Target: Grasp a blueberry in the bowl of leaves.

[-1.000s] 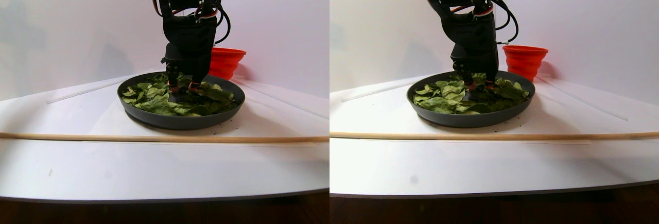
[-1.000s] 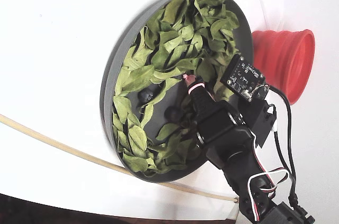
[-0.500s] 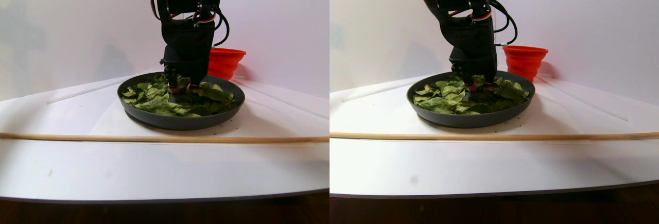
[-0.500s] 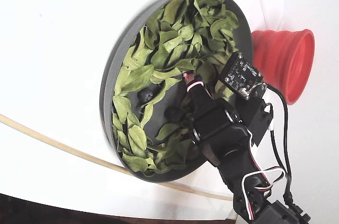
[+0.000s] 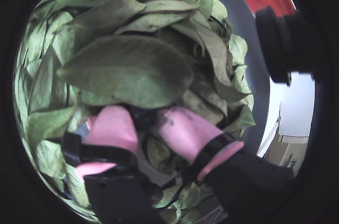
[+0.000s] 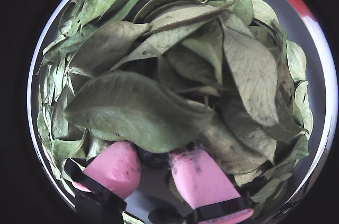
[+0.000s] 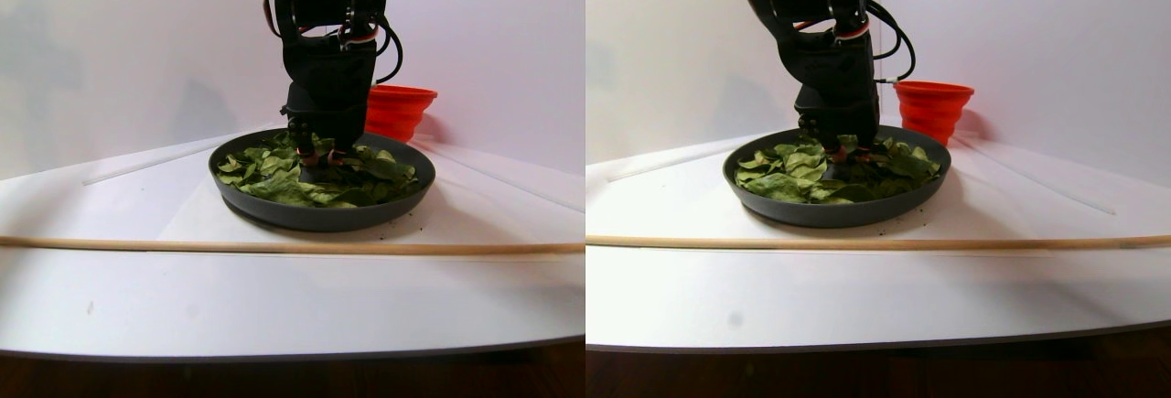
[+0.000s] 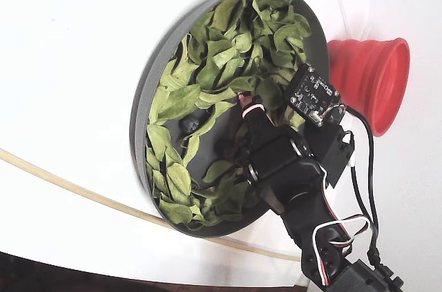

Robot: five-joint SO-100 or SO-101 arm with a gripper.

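Observation:
The dark-grey bowl (image 8: 148,92) holds many green leaves (image 8: 228,50). My gripper (image 6: 154,155) is down in the bowl, its pink fingers (image 6: 114,168) reaching under a big leaf (image 6: 132,107). A dark blueberry (image 6: 153,159) sits between the two fingertips and fills the gap between them; its far side is hidden by the leaf. It also shows in a wrist view (image 5: 144,117). In the fixed view the gripper (image 8: 245,107) stands over the bowl's middle. Two more blueberries (image 8: 190,125) (image 8: 222,147) lie on bare bowl floor.
A red ribbed cup (image 8: 373,78) stands just beyond the bowl, close to the arm; it also shows in the stereo pair view (image 7: 401,110). A thin wooden stick (image 7: 274,246) lies across the white table in front of the bowl (image 7: 311,215).

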